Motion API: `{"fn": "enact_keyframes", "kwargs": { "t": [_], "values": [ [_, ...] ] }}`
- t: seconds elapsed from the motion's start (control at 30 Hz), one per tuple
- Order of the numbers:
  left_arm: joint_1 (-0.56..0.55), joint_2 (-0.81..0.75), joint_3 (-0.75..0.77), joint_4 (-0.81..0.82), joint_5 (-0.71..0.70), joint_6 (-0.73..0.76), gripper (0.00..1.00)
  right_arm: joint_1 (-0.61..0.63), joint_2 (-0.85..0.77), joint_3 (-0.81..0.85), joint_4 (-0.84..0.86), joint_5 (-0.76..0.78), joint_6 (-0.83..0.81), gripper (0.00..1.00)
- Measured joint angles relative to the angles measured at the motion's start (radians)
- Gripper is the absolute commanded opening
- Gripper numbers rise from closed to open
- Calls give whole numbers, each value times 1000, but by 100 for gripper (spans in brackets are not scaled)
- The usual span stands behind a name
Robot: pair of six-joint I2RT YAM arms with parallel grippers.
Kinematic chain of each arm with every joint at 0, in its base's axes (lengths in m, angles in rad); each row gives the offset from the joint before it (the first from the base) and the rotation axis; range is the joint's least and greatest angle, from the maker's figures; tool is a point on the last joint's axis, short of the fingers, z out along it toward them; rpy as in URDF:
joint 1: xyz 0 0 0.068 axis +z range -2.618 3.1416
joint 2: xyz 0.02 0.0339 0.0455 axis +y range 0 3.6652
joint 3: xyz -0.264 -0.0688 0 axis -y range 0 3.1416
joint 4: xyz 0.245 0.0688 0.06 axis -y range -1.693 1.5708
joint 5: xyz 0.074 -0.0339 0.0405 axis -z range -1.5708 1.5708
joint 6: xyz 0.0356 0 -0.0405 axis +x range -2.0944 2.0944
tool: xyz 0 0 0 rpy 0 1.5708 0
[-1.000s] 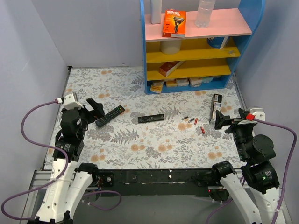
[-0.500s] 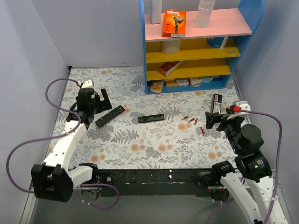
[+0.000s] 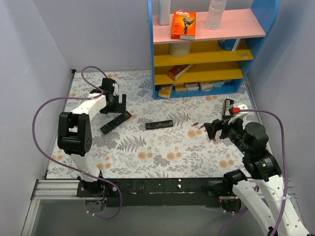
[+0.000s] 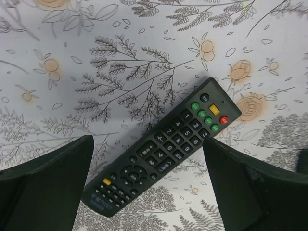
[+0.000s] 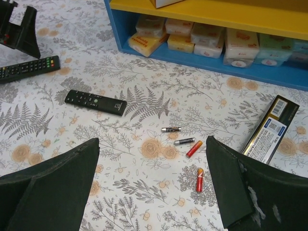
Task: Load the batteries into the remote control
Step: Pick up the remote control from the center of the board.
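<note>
Both arms have reached out since a moment ago. The left one has swung far over to the remote, and the right one has leaned in toward the batteries. Nearest to the arms, the right claw (image 3: 214, 128) hangs over the flowery worktop (image 5: 144, 202). It is wide open and holds nothing. Just past it lie the batteries (image 5: 194, 148), four little ones. Two are dark and two are red, close together but loose on the worktop. A slim black remote (image 5: 95, 102) lies to their left, and a black labelled box to their right. Further out, the remote control (image 4: 163, 154) lies flat with its buttons facing up and the red and green ones at one end. The left claw (image 3: 115, 104) hangs right above it, also wide open and empty. At the back stands a blue shelf (image 5: 202, 53). I think the job has hardly begun. No battery is picked up, and the remote likely needs turning over first.
</note>
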Motion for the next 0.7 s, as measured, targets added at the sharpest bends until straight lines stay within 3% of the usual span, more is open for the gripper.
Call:
{"fn": "enact_keyframes", "kwargs": {
  "t": [0.17, 0.57, 0.7],
  "values": [
    [-3, 131, 86, -77, 57, 89, 98, 0, 25, 0, -15, -36, -2, 98],
    [-90, 230, 137, -136, 126, 222, 98, 0, 66, 0, -17, -87, -2, 98],
    [-100, 242, 151, -147, 110, 225, 89, 0, 68, 0, -19, -95, -1, 98]
  ]
}}
